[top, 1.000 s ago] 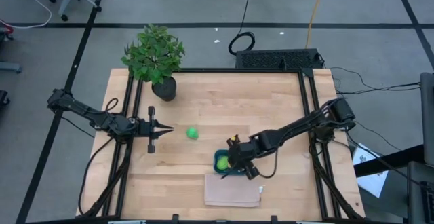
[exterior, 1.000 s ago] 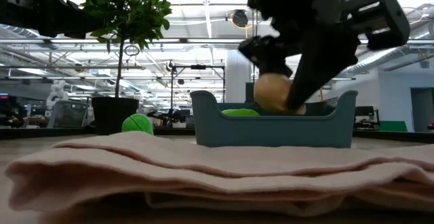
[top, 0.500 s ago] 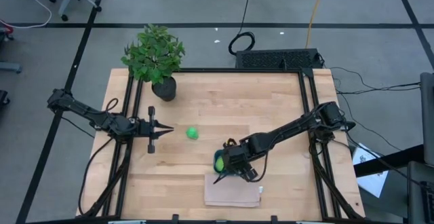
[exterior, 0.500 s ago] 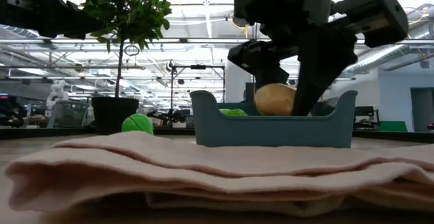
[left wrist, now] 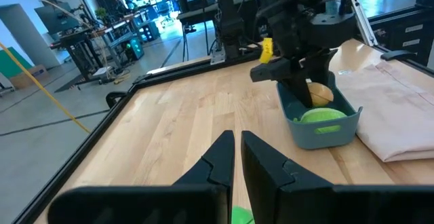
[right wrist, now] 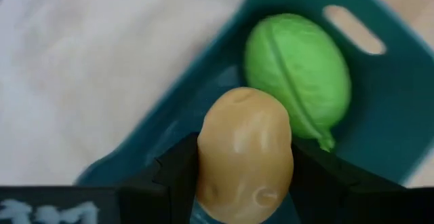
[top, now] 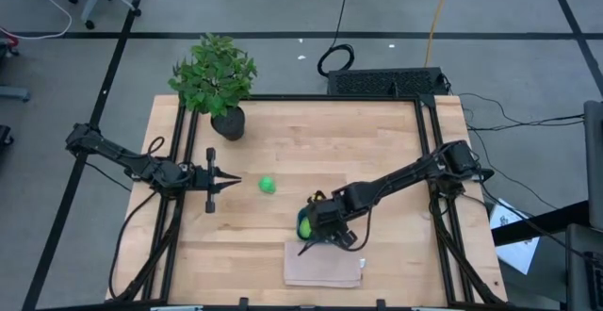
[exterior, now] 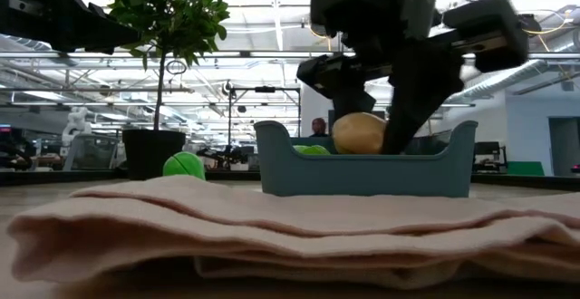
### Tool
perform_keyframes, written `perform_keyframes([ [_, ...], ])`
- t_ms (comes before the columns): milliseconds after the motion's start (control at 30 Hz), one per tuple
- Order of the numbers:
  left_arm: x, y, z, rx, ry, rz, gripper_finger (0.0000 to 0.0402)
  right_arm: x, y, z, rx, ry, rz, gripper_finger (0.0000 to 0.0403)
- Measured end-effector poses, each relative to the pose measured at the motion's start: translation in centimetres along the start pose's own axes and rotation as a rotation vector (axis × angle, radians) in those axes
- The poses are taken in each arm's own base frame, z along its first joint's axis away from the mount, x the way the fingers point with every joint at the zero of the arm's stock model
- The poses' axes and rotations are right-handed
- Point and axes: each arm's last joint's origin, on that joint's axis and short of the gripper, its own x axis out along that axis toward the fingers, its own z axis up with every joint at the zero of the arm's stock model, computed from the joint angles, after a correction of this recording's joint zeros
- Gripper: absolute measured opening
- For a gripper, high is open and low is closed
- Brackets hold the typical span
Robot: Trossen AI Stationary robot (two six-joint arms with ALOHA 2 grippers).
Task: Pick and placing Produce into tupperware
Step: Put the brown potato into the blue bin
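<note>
The teal tupperware [top: 301,215] [exterior: 362,174] sits on the table by the far edge of a beige folded cloth. A lime-green piece [right wrist: 298,78] [left wrist: 319,115] lies inside it. My right gripper [top: 316,228] [right wrist: 244,183] hangs over the container, shut on the orange-tan piece [exterior: 360,132]. The bright green ball [top: 268,186] [exterior: 184,165] rests on the bare wood to the container's left. My left gripper [top: 232,181] [left wrist: 237,149] waits shut, level, pointing at that ball from the table's left, a short gap away. My right gripper pinches the orange-tan piece across its middle [right wrist: 244,149], one finger [right wrist: 178,173] on each side. The fingers come slanting down from above and from the table's right. The piece sits inside the tupperware's rim; the near wall hides whether its underside touches the floor.
The beige folded cloth [top: 323,264] [exterior: 272,226] lies at the near edge, right against the tupperware. A potted plant [top: 219,80] [exterior: 149,154] stands at the far left corner. Bare wood lies between the ball, the plant and the far right corner.
My right gripper has moved a little toward the table's left and down over the tupperware, carrying the orange-tan piece lower between the container's walls. It stays shut on the piece. The ball and the lime-green piece have not moved.
</note>
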Motion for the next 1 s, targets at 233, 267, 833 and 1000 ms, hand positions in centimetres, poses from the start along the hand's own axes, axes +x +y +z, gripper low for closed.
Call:
perform_keyframes([
  [233, 0.0, 0.0, 0.0, -0.001, 0.000, 0.000, 0.0033, -0.1, -1.2, -0.5, 0.082, 0.006, -0.012, 0.0183],
  [267, 0.0, 0.0, 0.0, -0.002, 0.000, 0.000, 0.0033, -0.1, -1.2, -0.5, 0.081, 0.005, -0.012, 0.0183],
  [833, 0.0, 0.0, 0.0, -0.002, -0.001, 0.000, 0.0033, 0.6, -1.3, -1.1, 0.194, -0.012, -0.023, 0.0183],
  [1000, 0.0, 0.0, 0.0, -0.002, -0.001, 0.000, 0.0033, 0.8, -1.1, -1.2, 0.160, -0.010, -0.037, 0.0183],
])
